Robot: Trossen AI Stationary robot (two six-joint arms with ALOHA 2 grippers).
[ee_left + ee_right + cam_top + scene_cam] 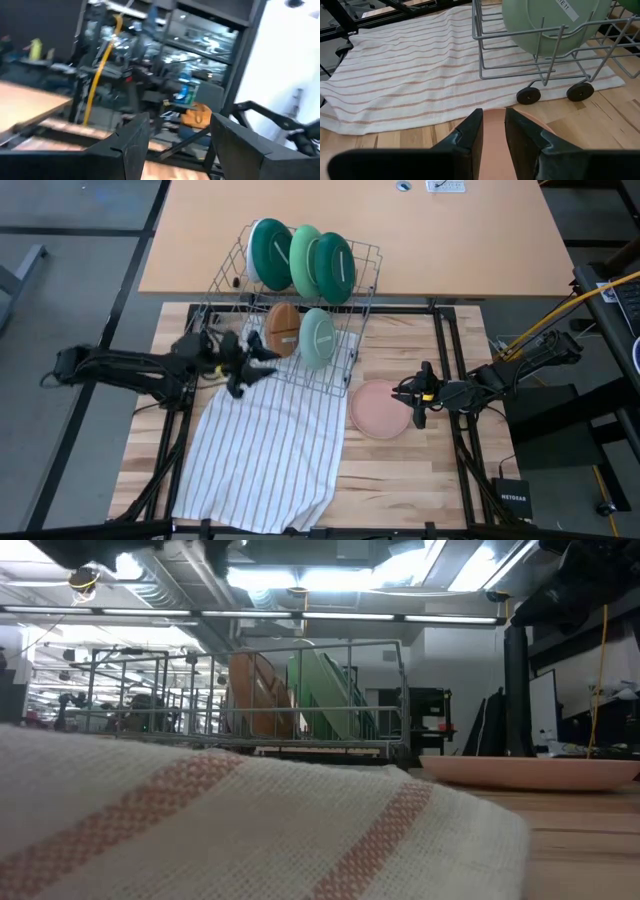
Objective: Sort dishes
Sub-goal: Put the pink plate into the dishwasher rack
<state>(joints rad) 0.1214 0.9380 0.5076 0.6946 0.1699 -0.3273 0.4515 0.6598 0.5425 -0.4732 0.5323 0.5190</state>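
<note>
Right gripper (pixel 413 402) hovers above the edge of the pink plate (pixel 378 408), which lies flat on the worktop (pixel 420 470) just beside the wire rack (pixel 290 320). In the right wrist view its fingers (pixel 470 135) stand narrowly apart with the pink surface showing between them, but they are well above the plate and hold nothing. Left gripper (pixel 245 360) hangs by the rack's left side near the brown plate (pixel 283 328), jaws spread, nothing between them.

Already standing in the rack: the white plate (pixel 262 252), light green plate (pixel 303 258), two dark green plates (pixel 333 268), brown one and pale mint plate (pixel 317 338).

Step in hand, likely: slot the pink plate. To do it well, seat the rim deep, lift straight, tip upright before the wires, aim for a free slot, avoid snagging the striped cloth (pixel 260 460).
</note>
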